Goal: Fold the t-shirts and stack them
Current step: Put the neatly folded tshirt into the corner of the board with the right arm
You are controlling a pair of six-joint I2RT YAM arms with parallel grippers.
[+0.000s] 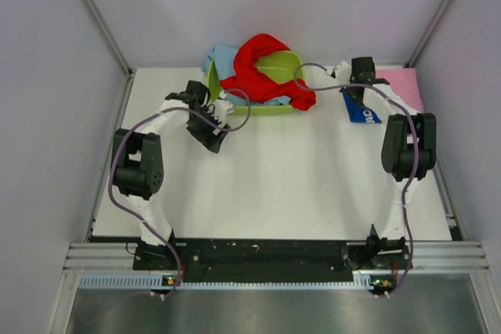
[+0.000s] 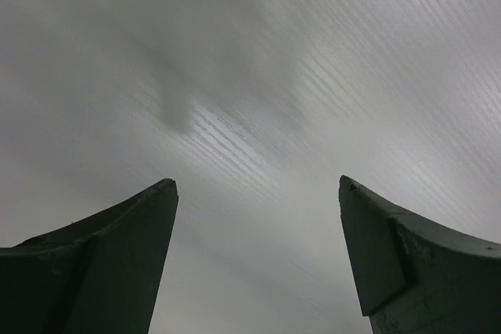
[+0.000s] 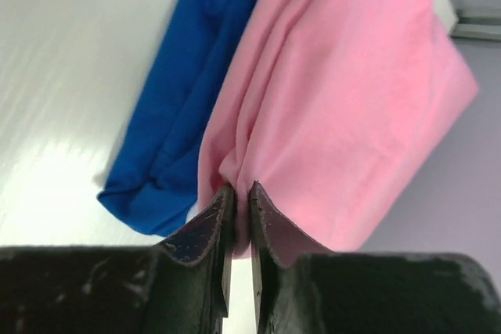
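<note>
White table is stretching around the lime green tub, right of which the right gripper is clenching the pink t-shirt beside the blue t-shirt, probably needing a slow, low drag to avoid bunching, while the left gripper is hanging released near-left of the tub.

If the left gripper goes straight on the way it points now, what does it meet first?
The left gripper would probably meet the bare table first; nothing else shows between its open fingers, but depth is unclear.
</note>
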